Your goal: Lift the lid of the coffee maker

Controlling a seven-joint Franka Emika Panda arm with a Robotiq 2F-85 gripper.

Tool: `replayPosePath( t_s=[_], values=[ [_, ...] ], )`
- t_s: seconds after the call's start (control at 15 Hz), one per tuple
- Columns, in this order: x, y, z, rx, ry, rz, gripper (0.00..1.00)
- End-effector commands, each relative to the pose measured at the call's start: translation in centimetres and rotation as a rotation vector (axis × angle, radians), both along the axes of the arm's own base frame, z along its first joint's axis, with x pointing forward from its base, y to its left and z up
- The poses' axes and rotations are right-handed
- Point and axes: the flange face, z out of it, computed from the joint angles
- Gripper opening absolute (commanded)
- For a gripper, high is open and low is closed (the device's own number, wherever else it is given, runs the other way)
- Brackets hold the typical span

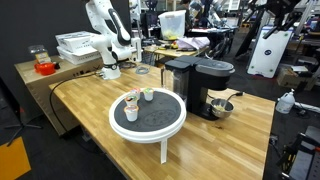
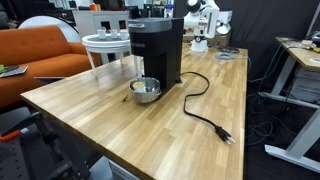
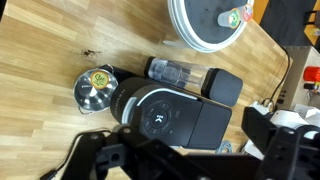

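Observation:
The black coffee maker [image 1: 205, 88] stands on the wooden table, also seen in an exterior view [image 2: 160, 55]. Its lid [image 1: 212, 68] is the flat dark top with a silvery rim, and it lies closed. In the wrist view I look down on the lid [image 3: 165, 115] with its round button panel. My gripper [image 3: 185, 160] shows as dark fingers along the bottom edge, wide apart and empty, well above and away from the machine. The white arm [image 1: 110, 40] stands at the far end of the table.
A steel bowl [image 1: 222, 108] sits under the machine's head, also in the wrist view [image 3: 95, 88]. A round white side table [image 1: 147, 125] with small cups [image 1: 131, 103] stands beside it. A power cord [image 2: 205, 115] trails across the wood. An orange couch [image 2: 40, 50] stands beside the table.

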Motion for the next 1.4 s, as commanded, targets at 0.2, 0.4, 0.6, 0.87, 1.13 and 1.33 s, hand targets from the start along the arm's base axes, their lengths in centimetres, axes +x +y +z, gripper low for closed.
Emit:
replayPosePath(
  t_s=[0.2, 0.4, 0.6, 0.87, 1.13, 1.33],
  values=[
    [0.0, -0.1, 0.1, 0.002, 0.0, -0.007, 1.0],
    [0.6, -0.2, 0.1, 0.029, -0.01, -0.075, 1.0],
    [1.7, -1.3, 0.3, 0.042, -0.068, -0.211, 1.0],
    [2.9, -2.4, -1.4, 0.003, -0.115, -0.31, 1.0],
    [3.2, -2.3, -3.2, 0.005, -0.094, -0.3, 1.0],
    [3.6, -2.2, -3.8, 0.004, -0.097, -0.319, 1.0]
  ],
)
